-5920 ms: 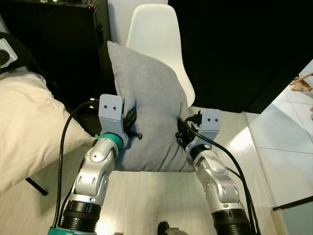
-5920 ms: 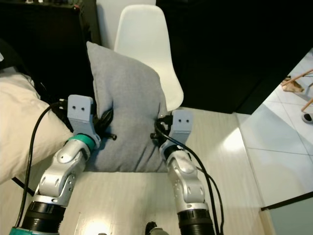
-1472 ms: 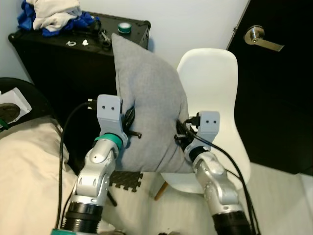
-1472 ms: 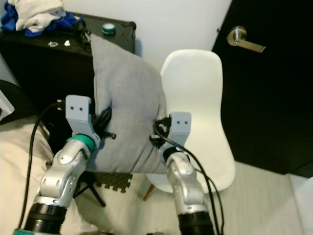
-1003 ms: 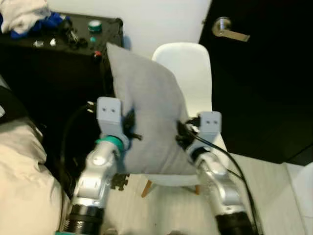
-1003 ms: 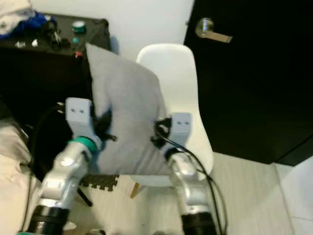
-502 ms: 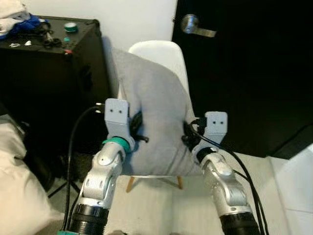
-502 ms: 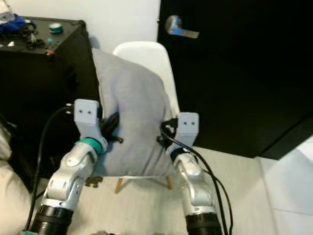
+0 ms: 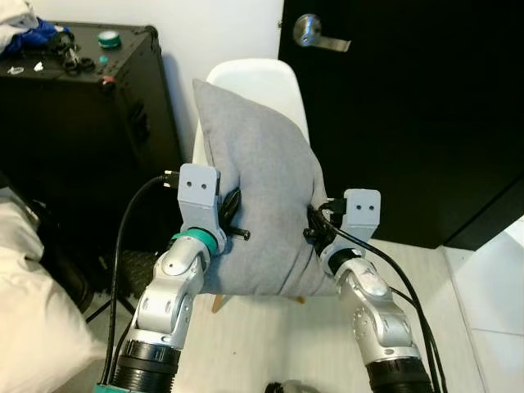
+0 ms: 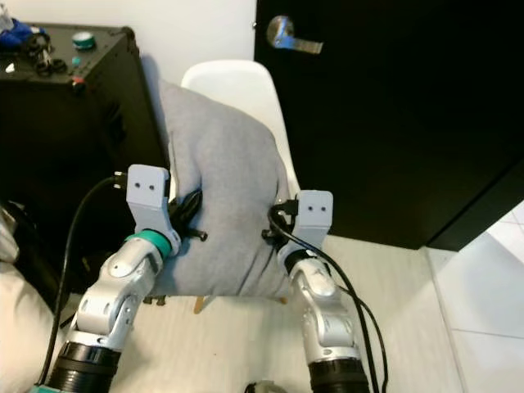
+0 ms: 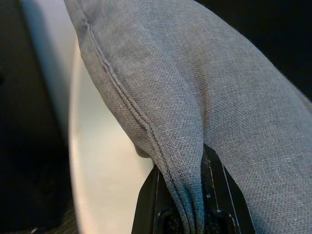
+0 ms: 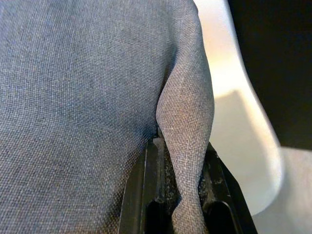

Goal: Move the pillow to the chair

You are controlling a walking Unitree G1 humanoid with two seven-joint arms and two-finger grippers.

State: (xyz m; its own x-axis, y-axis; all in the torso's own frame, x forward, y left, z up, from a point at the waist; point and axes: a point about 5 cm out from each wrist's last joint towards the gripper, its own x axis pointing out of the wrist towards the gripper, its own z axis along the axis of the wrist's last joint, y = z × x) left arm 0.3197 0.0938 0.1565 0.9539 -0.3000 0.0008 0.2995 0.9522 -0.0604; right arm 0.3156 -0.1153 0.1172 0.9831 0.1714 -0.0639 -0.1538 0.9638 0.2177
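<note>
A: Where's the pillow?

B: Grey pillow [image 9: 260, 201] is up in the air, upright, held between both arms, right in front of the white chair [image 9: 259, 81]. It hides most of the chair's seat and back; just the top of the backrest and two wooden legs under the pillow's bottom edge show.

A: Claws?

B: Left claw [image 11: 181, 207] is clenched on the pillow's left seam; in the left wrist view the two black fingers [image 11: 147, 195] pinch a fold of fabric. Right claw [image 12: 179, 192] is clamped the same way on the right edge, with a ridge of grey cloth squeezed between its fingers [image 12: 138, 187].

A: Is the pillow touching the chair?

B: Can't tell. The wrist views show the white shell just behind the fabric, but contact isn't clear.

A: Surroundings?

B: Black case [image 9: 78, 123] to the left of the chair with small items on top, including a green round thing [image 9: 108, 37] and some blue and white cloth [image 9: 20, 29] at the corner. Black door [image 9: 409, 115] with a silver lever handle [image 9: 315, 31] behind, on the right. Cream bedding [image 9: 37, 323] at the lower left. Light wood floor [image 9: 270, 336] below, white tiles [image 9: 491, 295] to the right.
</note>
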